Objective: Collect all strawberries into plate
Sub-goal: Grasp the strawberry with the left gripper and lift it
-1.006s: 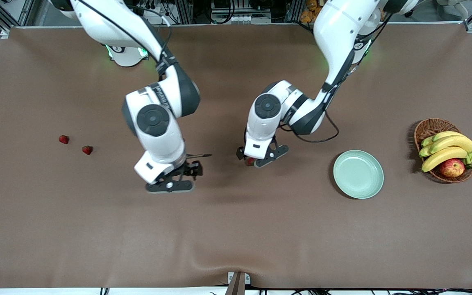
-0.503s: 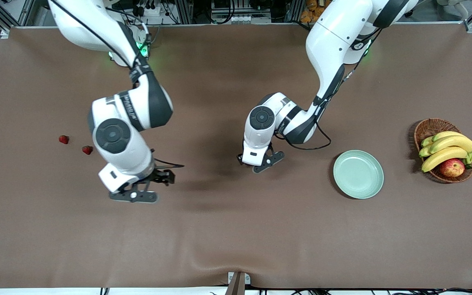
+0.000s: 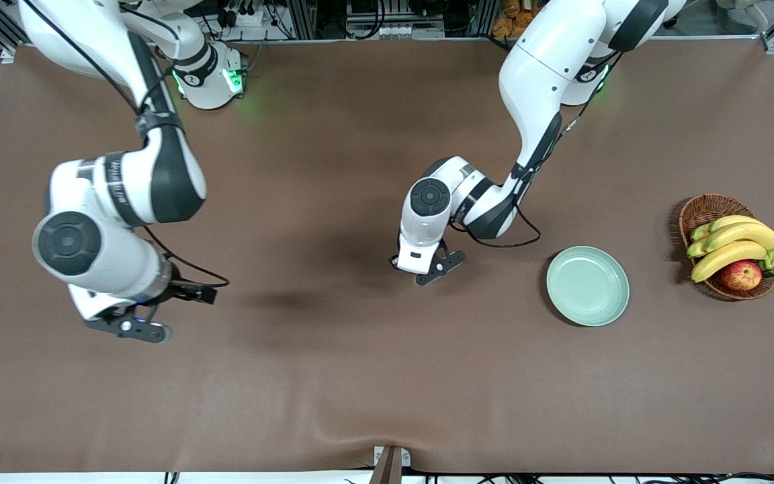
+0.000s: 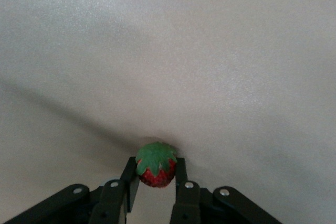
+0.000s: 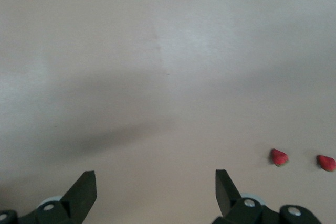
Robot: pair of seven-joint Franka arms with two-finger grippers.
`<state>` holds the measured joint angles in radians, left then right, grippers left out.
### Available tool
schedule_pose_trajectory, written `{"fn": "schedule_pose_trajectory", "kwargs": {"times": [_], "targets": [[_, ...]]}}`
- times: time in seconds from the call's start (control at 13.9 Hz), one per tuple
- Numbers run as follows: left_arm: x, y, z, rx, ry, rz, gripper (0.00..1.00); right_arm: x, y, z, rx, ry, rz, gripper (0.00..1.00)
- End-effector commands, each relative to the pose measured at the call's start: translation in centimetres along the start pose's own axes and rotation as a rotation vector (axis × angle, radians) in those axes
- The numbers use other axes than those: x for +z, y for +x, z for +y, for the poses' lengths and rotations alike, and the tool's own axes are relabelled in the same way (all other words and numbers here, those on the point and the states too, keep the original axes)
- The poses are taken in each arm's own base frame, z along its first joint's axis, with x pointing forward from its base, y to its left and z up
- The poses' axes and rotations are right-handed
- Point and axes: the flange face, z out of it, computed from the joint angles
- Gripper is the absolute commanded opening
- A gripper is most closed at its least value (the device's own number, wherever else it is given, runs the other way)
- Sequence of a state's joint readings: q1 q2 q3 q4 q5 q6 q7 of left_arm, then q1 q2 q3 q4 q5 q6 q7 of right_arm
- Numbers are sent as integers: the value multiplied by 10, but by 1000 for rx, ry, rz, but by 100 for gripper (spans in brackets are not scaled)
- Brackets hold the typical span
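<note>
We see the plate (image 3: 588, 286), pale mint green, lying bare on the brown table (image 3: 360, 390) toward the left arm's end, with no berry in it. Near it, closer to that end of the table, sits a woven basket (image 3: 704, 210) holding a bunch of bananas (image 3: 736, 243) and an apple (image 3: 741, 275) that rests against the basket's rim on the side nearer the front camera. The left gripper (image 4: 156, 182) is down at the tabletop near the middle of the table, well apart from the plate, and we see its two fingers (image 4: 181, 174) clamped on a strawberry (image 4: 156, 164), whose green cap faces the wrist camera. The right gripper (image 5: 156, 187) hangs over the table toward the right arm's end with its jaws spread wide and nothing between them. In its wrist view we find the other two strawberries (image 5: 279, 157) lying on the cloth, just beside each other and untouched; in the front view the right arm covers them.
</note>
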<state>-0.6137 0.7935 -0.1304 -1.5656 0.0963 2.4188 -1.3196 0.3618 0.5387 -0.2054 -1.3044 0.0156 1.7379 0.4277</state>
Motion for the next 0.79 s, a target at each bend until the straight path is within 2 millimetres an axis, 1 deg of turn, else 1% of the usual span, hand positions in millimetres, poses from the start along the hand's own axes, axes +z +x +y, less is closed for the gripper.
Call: {"fn": "schedule_pose_trajectory", "kwargs": {"times": [0.0,0.07,0.14,0.22,0.29,0.36,0.43,0.5,0.65,0.72], "targets": [[-17,8,7,-5,-28,35,0,3,1,25,39,-3,-35,100],[-32,17,8,-16,-37,46,0,7,4,34,52,-6,-45,100],[-43,32,3,-38,-38,55,0,12,7,43,65,-8,-54,100],[-66,47,-1,-56,-37,63,0,14,9,47,59,-8,-57,100],[-84,59,-7,-74,-16,64,0,16,11,51,56,-8,-59,100],[-107,70,-14,-85,4,67,0,16,13,56,62,-8,-60,100],[-125,88,-25,-98,24,68,0,16,13,57,56,-7,-61,100],[-143,101,-34,-91,38,70,0,16,13,57,51,-8,-62,100],[-173,130,-59,-33,86,59,0,16,13,57,51,-7,-61,100],[-185,149,-74,-13,99,44,0,16,13,57,51,-7,-61,100]]}}
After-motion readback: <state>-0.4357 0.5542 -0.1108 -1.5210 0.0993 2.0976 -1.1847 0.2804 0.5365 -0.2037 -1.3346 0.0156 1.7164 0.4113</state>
